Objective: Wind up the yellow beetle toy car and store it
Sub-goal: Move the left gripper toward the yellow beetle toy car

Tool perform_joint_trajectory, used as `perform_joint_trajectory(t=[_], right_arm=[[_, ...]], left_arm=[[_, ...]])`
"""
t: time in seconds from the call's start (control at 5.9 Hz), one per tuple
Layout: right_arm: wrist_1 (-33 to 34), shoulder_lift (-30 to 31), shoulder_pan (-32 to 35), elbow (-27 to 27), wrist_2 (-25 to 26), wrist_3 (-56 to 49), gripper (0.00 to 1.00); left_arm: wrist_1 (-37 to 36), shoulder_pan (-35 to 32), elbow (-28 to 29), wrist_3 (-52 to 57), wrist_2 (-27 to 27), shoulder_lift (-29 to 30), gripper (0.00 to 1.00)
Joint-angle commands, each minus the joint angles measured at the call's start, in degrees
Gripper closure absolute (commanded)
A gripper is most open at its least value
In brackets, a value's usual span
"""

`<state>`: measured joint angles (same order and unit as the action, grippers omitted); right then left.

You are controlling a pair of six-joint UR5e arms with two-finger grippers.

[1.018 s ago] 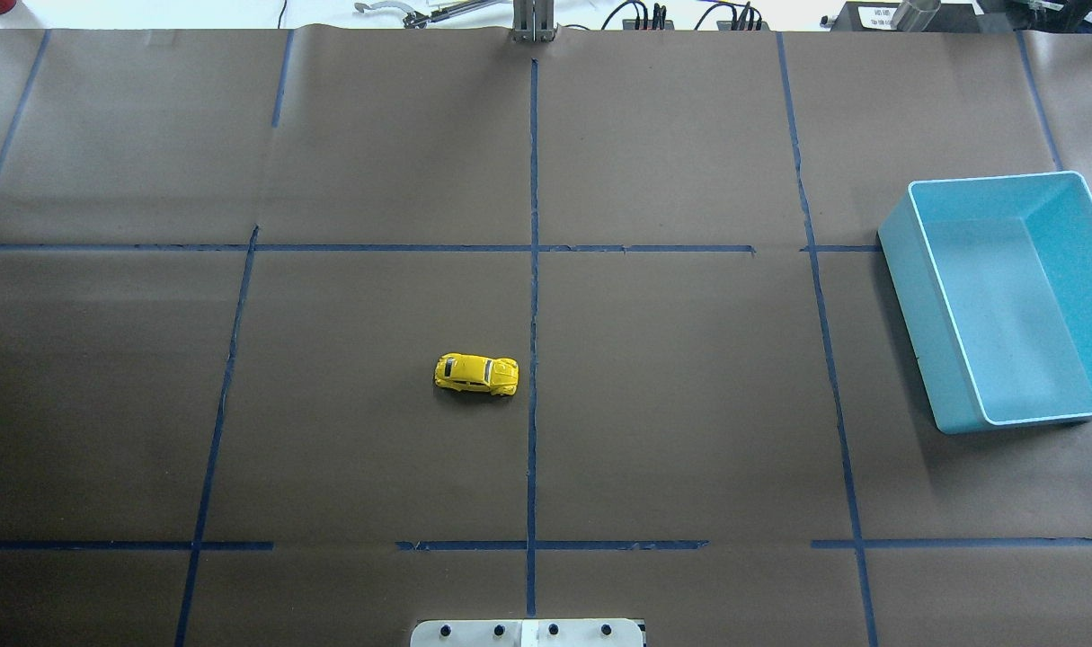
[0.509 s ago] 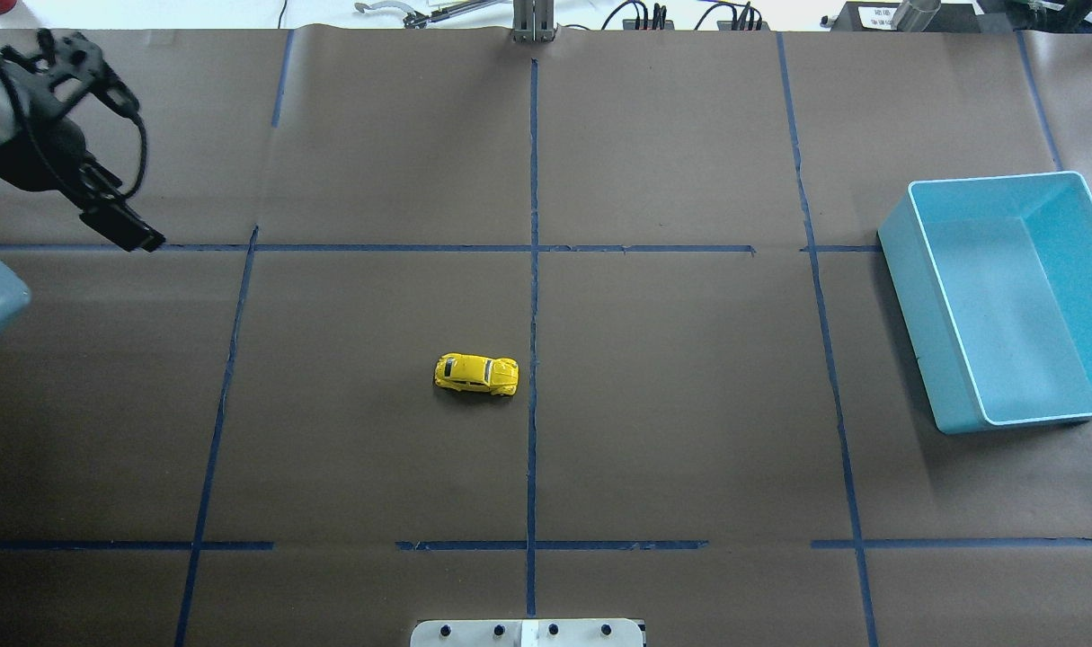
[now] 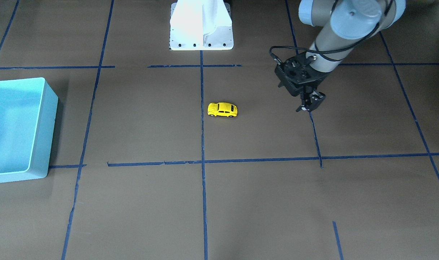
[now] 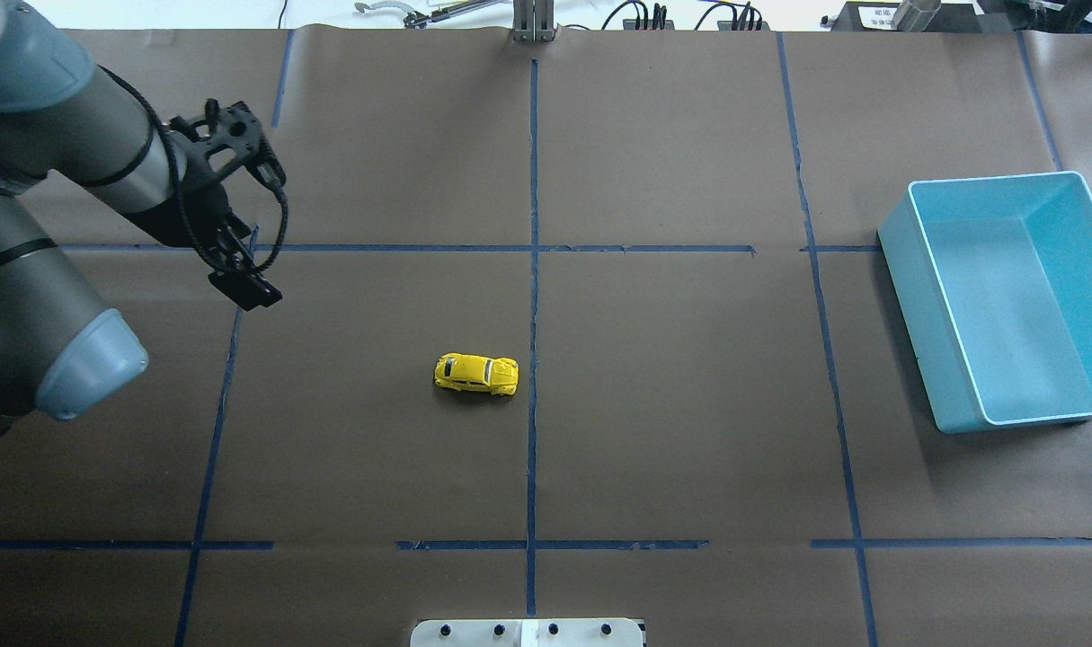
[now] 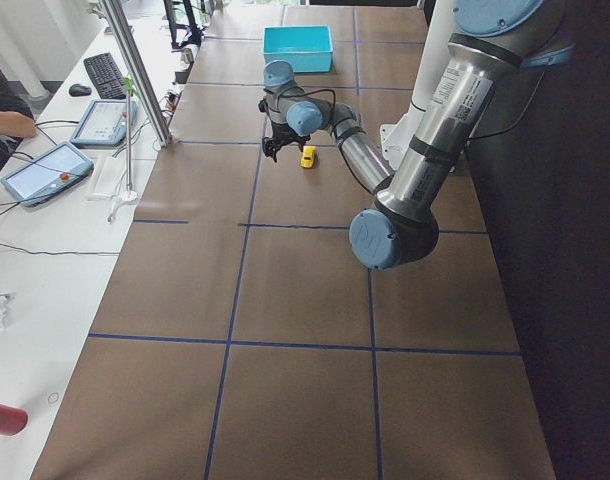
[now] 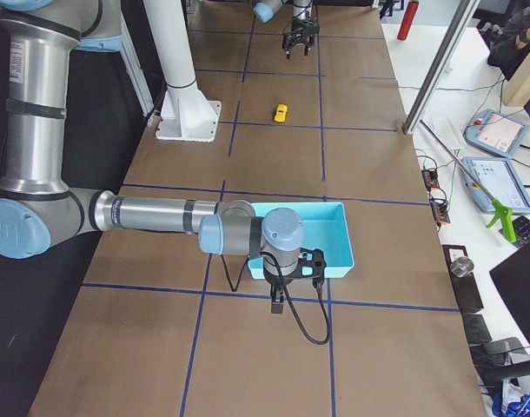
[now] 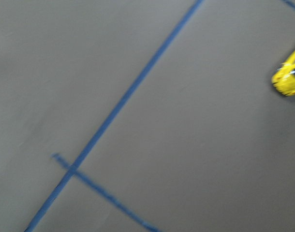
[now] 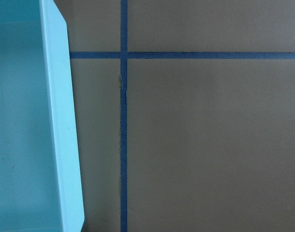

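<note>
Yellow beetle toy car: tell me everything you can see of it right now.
The yellow beetle toy car is a small, glossy, bright yellow Beetle shape with a rounded roof, dark windows and small dark wheels. Whether it is painted metal or plastic, I cannot tell. It stands upright on its wheels on the brown paper, its length running left to right in the overhead view. It sits close beside the central blue tape line, on the robot's left of it, not on it. Nothing but the paper touches it.
</note>
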<state>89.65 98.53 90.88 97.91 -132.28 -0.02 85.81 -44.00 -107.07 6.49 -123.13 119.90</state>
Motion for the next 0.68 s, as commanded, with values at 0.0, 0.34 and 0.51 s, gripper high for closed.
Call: perform_joint_trajectory(t=[0.0, 0.34, 0.51], right_arm=[[0.0, 0.1, 0.0, 0.0, 0.0, 0.1, 0.00], [-0.1, 0.0, 0.0, 0.0, -0.1, 0.1, 0.00], [-0.1, 0.1, 0.0, 0.0, -0.1, 0.1, 0.00]], left_arm=[[-6.4, 8.0, 5.8, 12.1, 9.8, 10.2, 0.00], [-8.5, 9.1, 13.9, 25.5, 11.4, 16.2, 0.00], [-10.4, 11.0, 14.1, 25.5, 13.1, 17.4, 0.00]])
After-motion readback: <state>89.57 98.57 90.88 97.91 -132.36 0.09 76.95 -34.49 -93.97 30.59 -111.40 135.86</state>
